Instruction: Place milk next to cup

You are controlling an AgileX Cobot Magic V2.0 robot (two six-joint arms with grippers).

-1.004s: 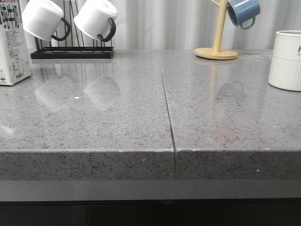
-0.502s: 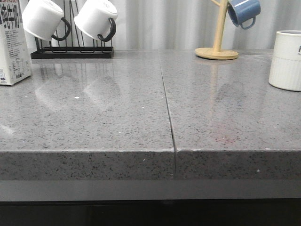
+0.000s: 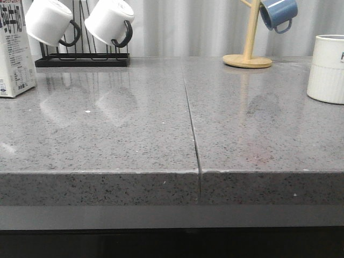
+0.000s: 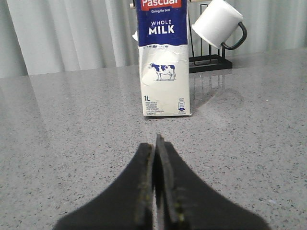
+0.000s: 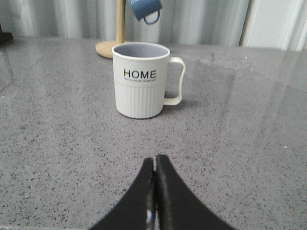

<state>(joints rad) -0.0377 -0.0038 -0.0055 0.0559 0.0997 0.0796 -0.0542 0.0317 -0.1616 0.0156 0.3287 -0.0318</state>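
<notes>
The milk (image 3: pixel 13 51) stands upright at the far left edge of the grey counter; the left wrist view shows its blue "WHOLE MILK" band and cow picture (image 4: pixel 164 62). My left gripper (image 4: pixel 155 143) is shut and empty, low over the counter, a short way in front of the carton. The cup (image 3: pixel 328 67) stands at the far right edge; the right wrist view shows its ribs, "HOME" print and white handle (image 5: pixel 140 81). My right gripper (image 5: pixel 155 160) is shut and empty, a short way in front of the cup. Neither gripper shows in the front view.
A black rack (image 3: pixel 83 59) with two white black-handled mugs (image 3: pixel 110 21) stands at the back left. A wooden mug tree (image 3: pixel 248 54) with a blue mug (image 3: pixel 278 13) stands at the back right. A seam (image 3: pixel 191 118) splits the counter. Its front edge (image 3: pixel 172 173) is near.
</notes>
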